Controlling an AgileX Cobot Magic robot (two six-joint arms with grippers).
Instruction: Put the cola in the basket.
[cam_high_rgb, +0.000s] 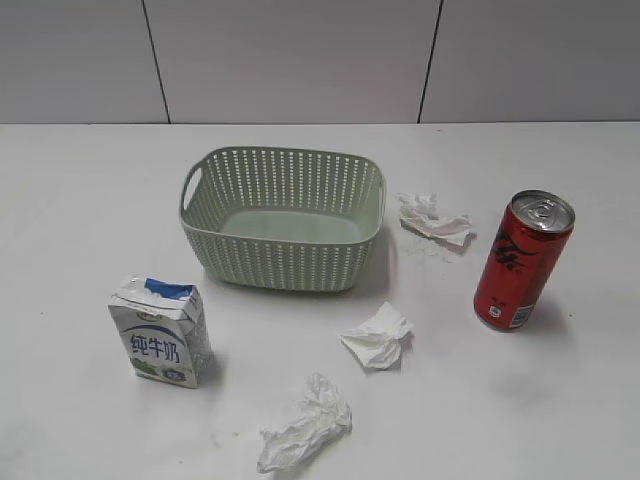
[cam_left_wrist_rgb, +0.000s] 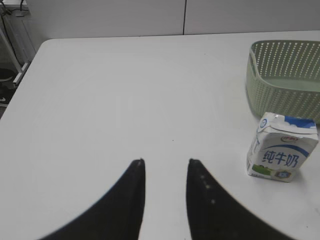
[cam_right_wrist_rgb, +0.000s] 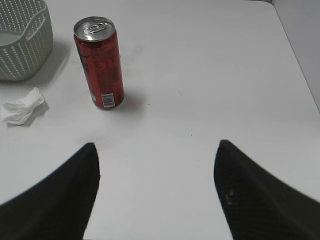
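Note:
The cola is a tall slim red can standing upright at the right of the white table; it also shows in the right wrist view. The sage-green basket stands empty at the middle back, seen also in the left wrist view and the right wrist view. My right gripper is open wide and empty, some way in front and to the right of the can. My left gripper is open and empty over bare table, left of the milk carton. Neither gripper shows in the exterior view.
A white-and-blue milk carton stands front left, also in the left wrist view. Crumpled tissues lie right of the basket, in front of it and near the front edge. A tissue also shows left of the can.

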